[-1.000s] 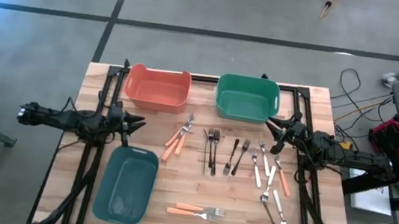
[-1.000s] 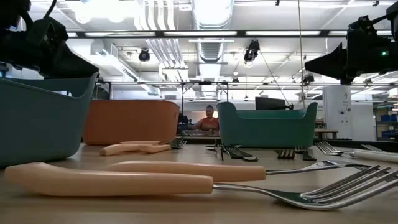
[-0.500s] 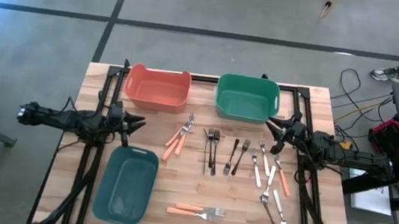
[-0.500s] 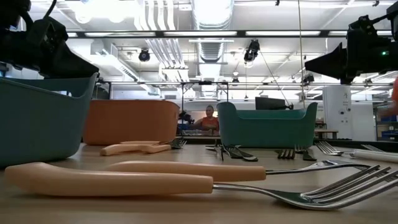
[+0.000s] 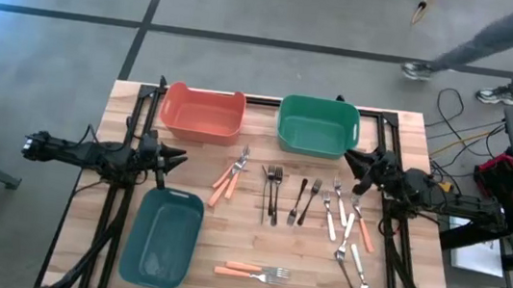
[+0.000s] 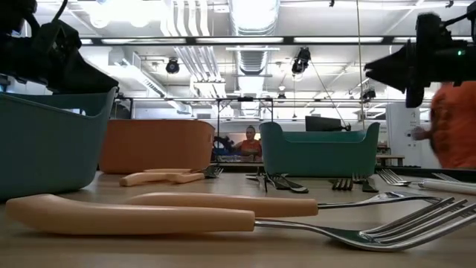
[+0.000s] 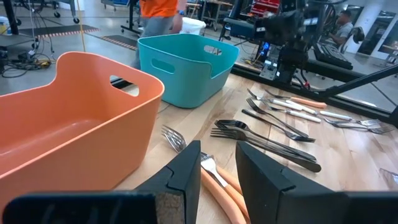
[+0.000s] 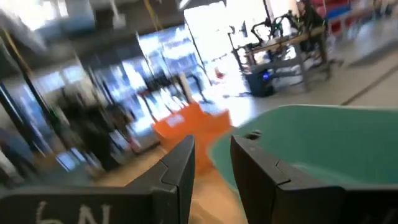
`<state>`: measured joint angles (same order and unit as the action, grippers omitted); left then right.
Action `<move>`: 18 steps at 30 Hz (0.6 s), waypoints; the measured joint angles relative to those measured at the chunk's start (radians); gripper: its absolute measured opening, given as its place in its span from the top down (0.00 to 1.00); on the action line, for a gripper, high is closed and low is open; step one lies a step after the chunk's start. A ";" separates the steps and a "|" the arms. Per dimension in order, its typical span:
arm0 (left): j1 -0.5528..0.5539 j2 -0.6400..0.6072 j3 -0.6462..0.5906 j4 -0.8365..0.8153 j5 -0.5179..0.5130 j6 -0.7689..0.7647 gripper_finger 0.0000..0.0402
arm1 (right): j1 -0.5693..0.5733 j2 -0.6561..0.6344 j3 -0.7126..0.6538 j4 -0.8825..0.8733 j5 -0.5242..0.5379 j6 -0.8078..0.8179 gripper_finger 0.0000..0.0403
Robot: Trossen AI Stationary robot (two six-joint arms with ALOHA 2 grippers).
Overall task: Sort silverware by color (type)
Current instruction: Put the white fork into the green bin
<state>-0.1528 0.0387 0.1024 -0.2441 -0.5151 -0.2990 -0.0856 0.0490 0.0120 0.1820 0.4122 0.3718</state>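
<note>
We saw the silverware [image 5: 310, 223] spread across the table's middle and right side, none yet in a bin. Our right gripper [image 5: 352, 161], jaws slightly parted and empty, hovered near the right edge. The white-handled forks [image 5: 338, 211] lay just below it, long axes running front to back. Our left gripper [image 5: 177, 157], likewise parted and empty, waited at the left edge.

Glossy metal forks [image 5: 273, 192] lie on a smooth wooden table [image 5: 226, 239].
</note>
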 joint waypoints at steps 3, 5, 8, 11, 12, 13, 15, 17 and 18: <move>0.000 0.001 0.000 0.102 0.001 -0.210 0.79 | 0.000 0.001 0.002 0.101 -0.022 0.054 0.76; 0.000 0.000 0.000 0.220 -0.025 -0.431 0.79 | 0.000 0.011 0.028 0.112 -0.036 0.052 0.76; 0.005 0.010 0.000 0.422 -0.129 -0.456 0.79 | 0.000 0.047 0.089 0.097 -0.025 0.037 0.76; 0.004 0.048 0.000 0.677 -0.082 -0.303 0.79 | 0.000 0.108 0.179 0.000 0.027 0.071 0.76; 0.004 0.068 0.000 0.757 -0.056 -0.250 0.79 | 0.000 0.132 0.215 -0.058 0.048 0.105 0.76; 0.004 0.091 0.000 0.831 -0.041 -0.207 0.79 | 0.000 0.157 0.252 -0.123 0.067 0.136 0.76; 0.004 0.142 0.005 0.937 -0.037 -0.156 0.79 | 0.000 0.210 0.330 -0.266 0.085 0.208 0.76; 0.004 0.202 0.038 0.951 -0.041 -0.139 0.79 | 0.000 0.263 0.408 -0.418 0.086 0.274 0.76; 0.004 0.233 0.061 0.940 -0.044 -0.138 0.79 | 0.000 0.290 0.446 -0.486 0.086 0.304 0.76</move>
<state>-0.1484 0.2719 0.1635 0.6963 -0.5587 -0.4371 -0.0857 0.3395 0.4585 -0.3045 0.4984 0.6761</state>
